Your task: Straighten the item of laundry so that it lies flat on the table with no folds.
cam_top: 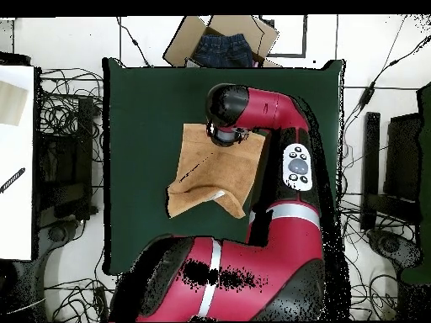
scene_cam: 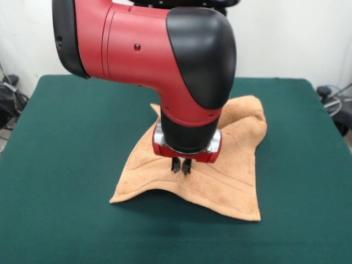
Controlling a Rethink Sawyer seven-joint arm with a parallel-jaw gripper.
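The peach-orange towel point(scene_cam: 220, 176) lies rumpled near the middle of the dark green table point(scene_cam: 66, 165). Its near edge arches up between two spread corners, and its far right corner is bunched up. My gripper point(scene_cam: 181, 166) points straight down over the towel close to its near edge, its fingers close together and pinching a raised ridge of cloth. In the overhead view the towel point(cam_top: 210, 172) shows a folded-over flap at its edge nearest the robot's base, and the arm's wrist point(cam_top: 226, 113) hides the gripper.
A cardboard box point(cam_top: 181, 42) holding blue jeans point(cam_top: 223, 48) sits just past the table's far edge. Cables and dark equipment lie on the floor on both sides. Bare green table point(cam_top: 135, 126) surrounds the towel.
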